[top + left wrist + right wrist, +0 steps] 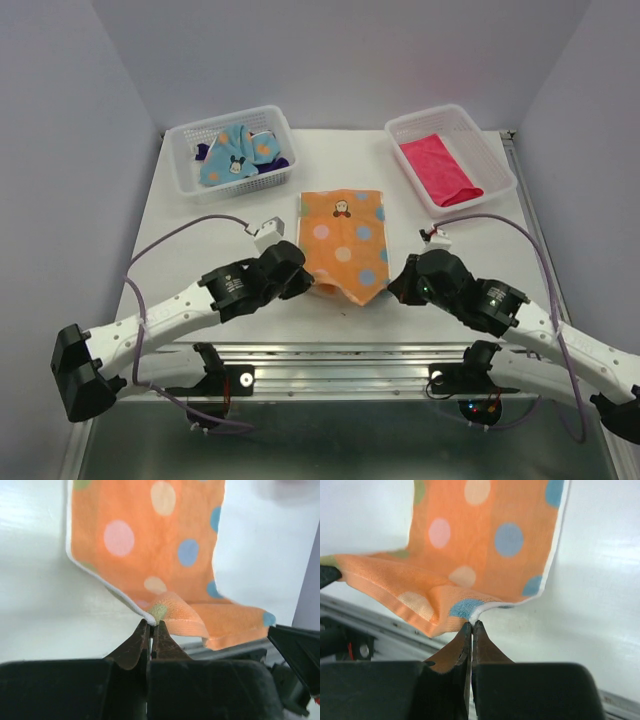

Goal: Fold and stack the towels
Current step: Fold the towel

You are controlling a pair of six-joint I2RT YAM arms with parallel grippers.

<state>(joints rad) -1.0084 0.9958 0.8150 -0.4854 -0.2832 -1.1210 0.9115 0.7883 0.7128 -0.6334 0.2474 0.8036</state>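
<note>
Both jaws are clamped: the left gripper and right gripper each nip a near corner of the orange spotted towel, which lies at frame centre. Both arms lie low, angled inward from the bottom corners.

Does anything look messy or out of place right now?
Nothing spilled or damaged. The orange spotted towel sags crumpled along its near edge between the left gripper and right gripper, each pinching a corner. A light blue spotted cloth sits bunched in a white basket.
</note>
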